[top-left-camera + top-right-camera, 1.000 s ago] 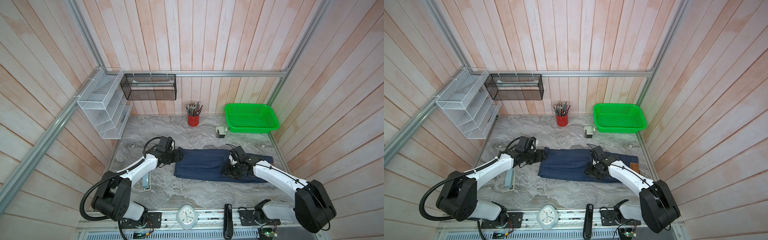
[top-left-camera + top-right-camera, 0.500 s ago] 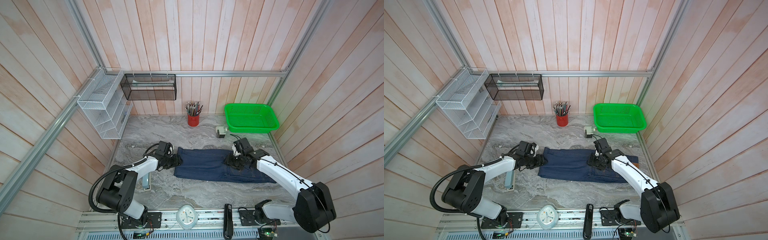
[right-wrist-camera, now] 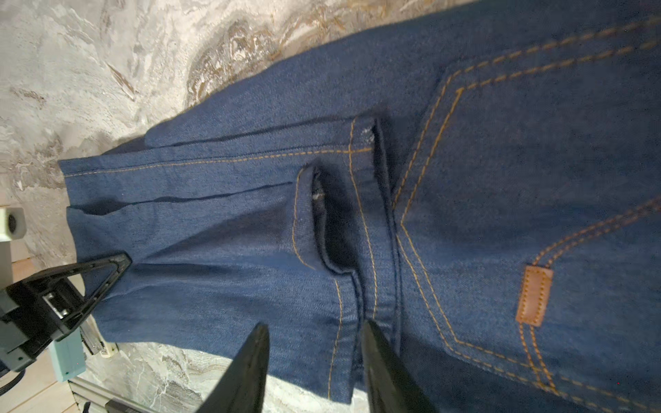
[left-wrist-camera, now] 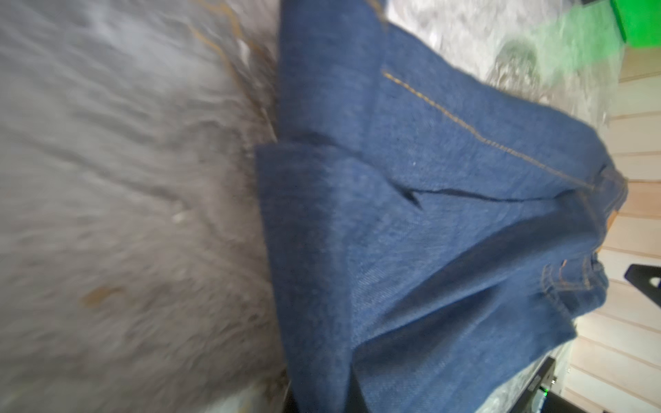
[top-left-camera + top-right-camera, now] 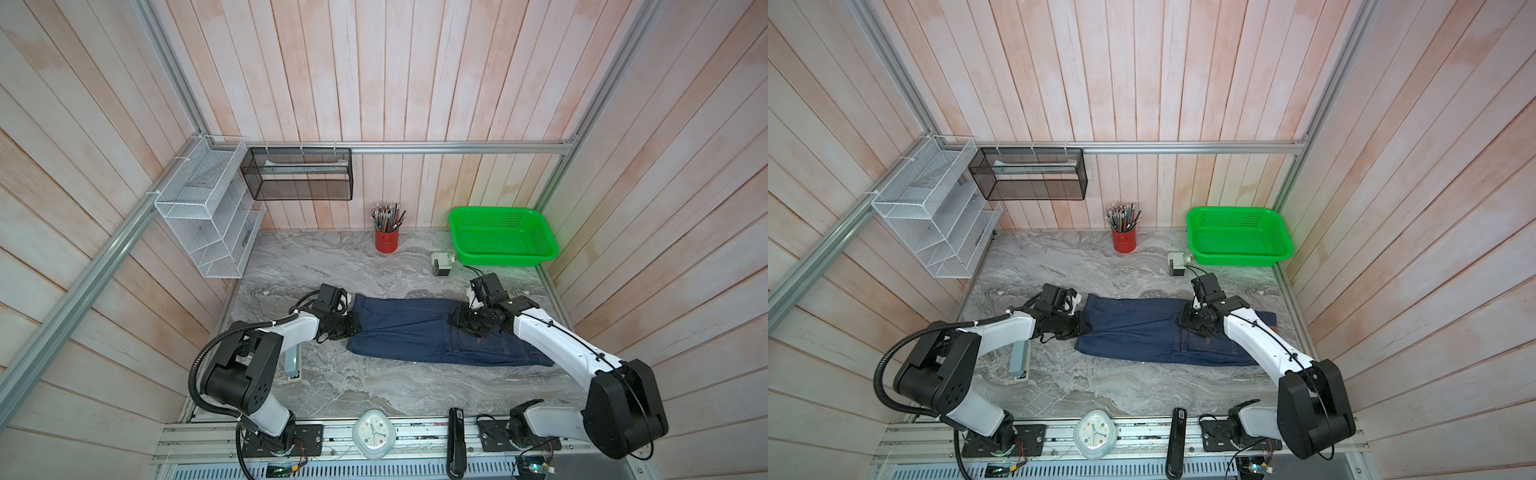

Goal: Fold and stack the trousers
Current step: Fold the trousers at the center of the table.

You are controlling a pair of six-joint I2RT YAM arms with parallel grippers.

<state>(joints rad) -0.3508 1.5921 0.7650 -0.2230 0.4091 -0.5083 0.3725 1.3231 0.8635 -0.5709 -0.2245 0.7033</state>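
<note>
On the desk (image 5: pixel 374 386), on the robot's side of the green basket (image 5: pixel 503 261):

1. Trousers (image 5: pixel 415 334): dark denim, orange stitching, lying flat. The legs are doubled back, so the hems (image 3: pixel 361 200) lie beside the back pocket and its tan tab (image 3: pixel 534 295). The waist end is nearest the basket and the fold end is farthest from it.

2. Left hand (image 5: pixel 352 328): at the end far from the basket, pressed together on the fold edge. One finger (image 3: pixel 103 275) lies on top of the cloth. It is probably gripping there so the fold can be carried toward the waist for a second fold.

3. Right hand (image 3: pixel 314 332): at the end nearer the basket, fingers spread and pinching nothing, tips over the hems. It appears placed to steady the loose layers.

Judged status: one fold made, the next one being prepared, stacking not yet done.
</note>
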